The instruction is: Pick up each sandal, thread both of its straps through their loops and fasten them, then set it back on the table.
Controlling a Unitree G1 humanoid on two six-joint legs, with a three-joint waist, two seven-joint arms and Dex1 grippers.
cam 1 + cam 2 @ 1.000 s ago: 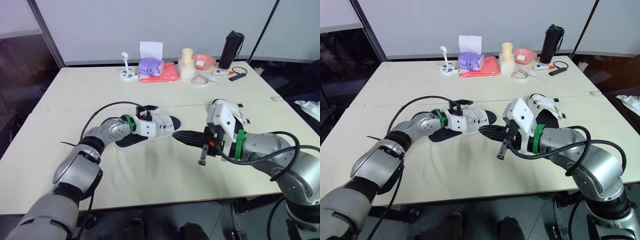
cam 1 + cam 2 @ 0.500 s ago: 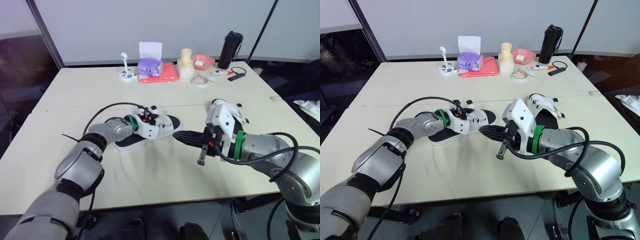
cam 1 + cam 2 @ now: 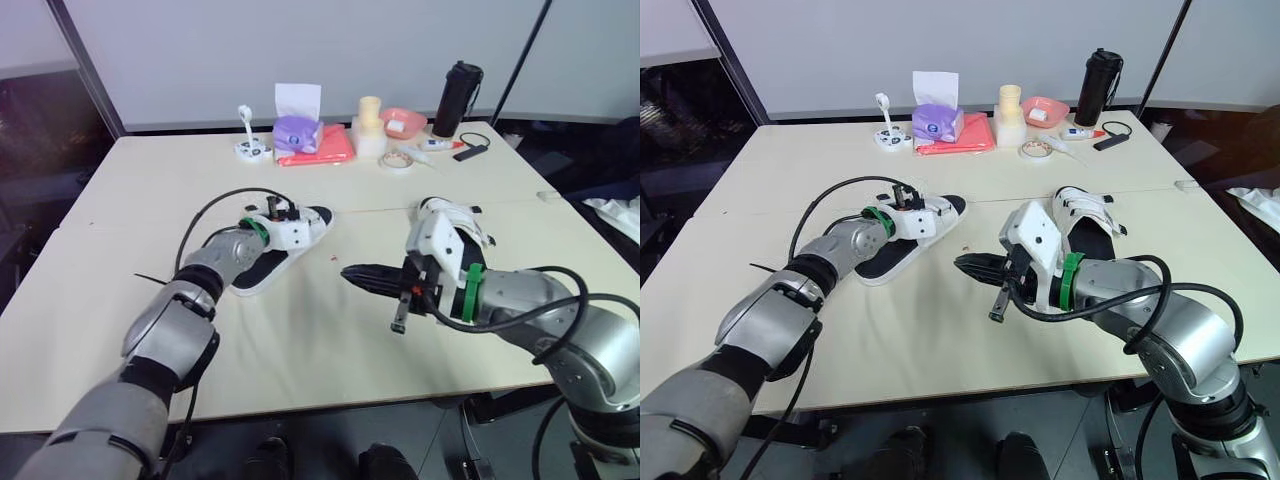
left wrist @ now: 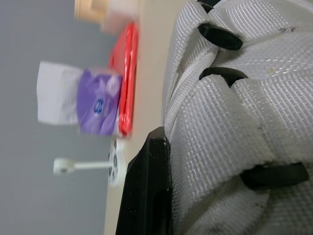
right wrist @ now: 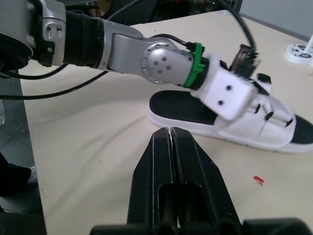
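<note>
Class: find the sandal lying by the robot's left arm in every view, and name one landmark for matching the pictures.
Left eye view: sandal left of centre, at the left wrist.
Right eye view: sandal in the same spot, left of centre.
Left wrist view: sandal close up, white woven straps.
Right wrist view: sandal beyond the shut right end effector, under the left wrist.
Landmark: purple tissue box, seen in both eye views and the left wrist view.

Silver arms (image 3: 168,335), green wrist bands (image 3: 467,292), black fingers (image 5: 157,166)

sandal straps (image 4: 234,122) close-up, black loops (image 4: 220,36) | tissue pack (image 4: 95,107), red item (image 4: 126,73) beyond
</note>
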